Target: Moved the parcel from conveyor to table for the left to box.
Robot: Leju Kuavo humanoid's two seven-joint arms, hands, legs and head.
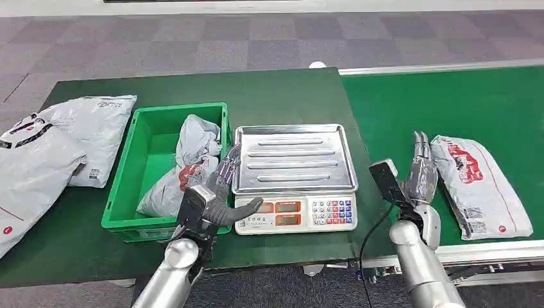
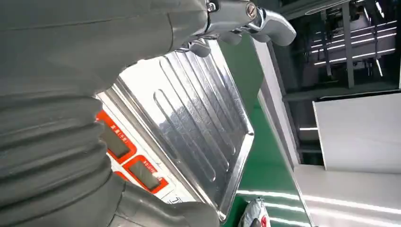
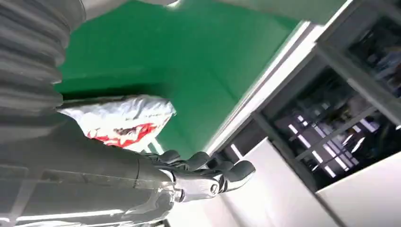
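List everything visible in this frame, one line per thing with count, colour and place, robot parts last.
parcel on conveyor: 1, white-grey with red print, on the green belt just right of the right hand.
parcel in crate: 1, grey with red print, inside the green crate.
parcels on table: 2, grey-white, overlapping at the table's left end.
crate: 1, green, on the table left of the scale.
scale: 1, steel tray over a white keypad with red displays, table centre.
table: 1, dark green top.
conveyor: 1, bright green belt, right of the table.
left hand: empty, between crate and scale.
right hand: empty, fingers straight, beside the conveyor parcel.
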